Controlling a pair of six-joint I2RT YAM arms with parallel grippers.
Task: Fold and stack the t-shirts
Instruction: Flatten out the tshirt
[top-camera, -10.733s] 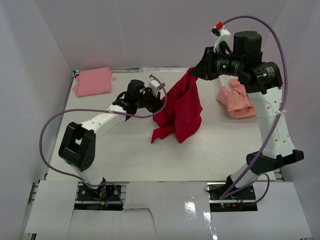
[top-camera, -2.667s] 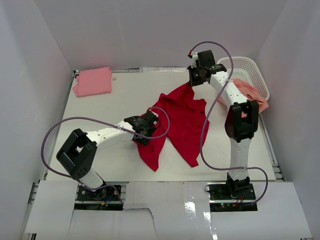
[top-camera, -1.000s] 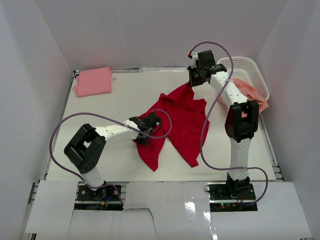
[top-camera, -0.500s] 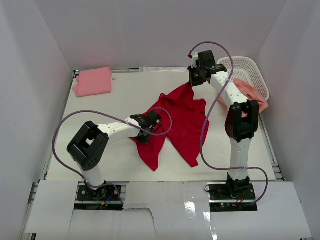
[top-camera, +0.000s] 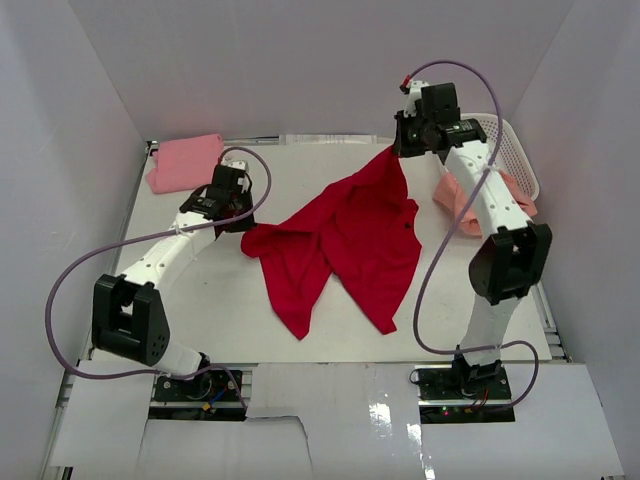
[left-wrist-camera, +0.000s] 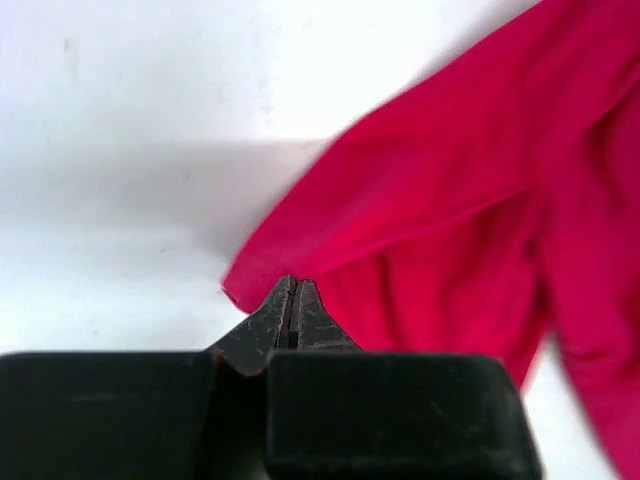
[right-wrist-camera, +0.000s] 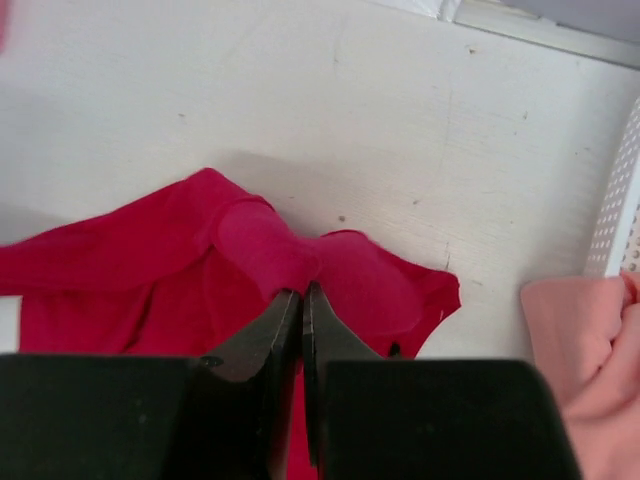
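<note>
The bright red t-shirt (top-camera: 340, 235) hangs stretched between both grippers above the middle of the table, its lower part trailing on the tabletop. My left gripper (top-camera: 243, 228) is shut on the shirt's left corner (left-wrist-camera: 262, 275). My right gripper (top-camera: 397, 150) is raised at the back and shut on a bunched fold of the red cloth (right-wrist-camera: 270, 250). A light pink t-shirt (top-camera: 186, 162) lies folded at the back left corner. The salmon-peach t-shirt (top-camera: 470, 205) hangs crumpled over the basket's near side, also seen in the right wrist view (right-wrist-camera: 585, 340).
A white lattice basket (top-camera: 508, 148) stands at the back right by the wall; its rim (right-wrist-camera: 618, 190) shows in the right wrist view. White walls enclose the table on three sides. Purple cables loop from both arms.
The left gripper has closed on the red shirt's corner and pulled it up and to the back left. The right gripper has come down and shifted right. The shirt is now spread between them.
</note>
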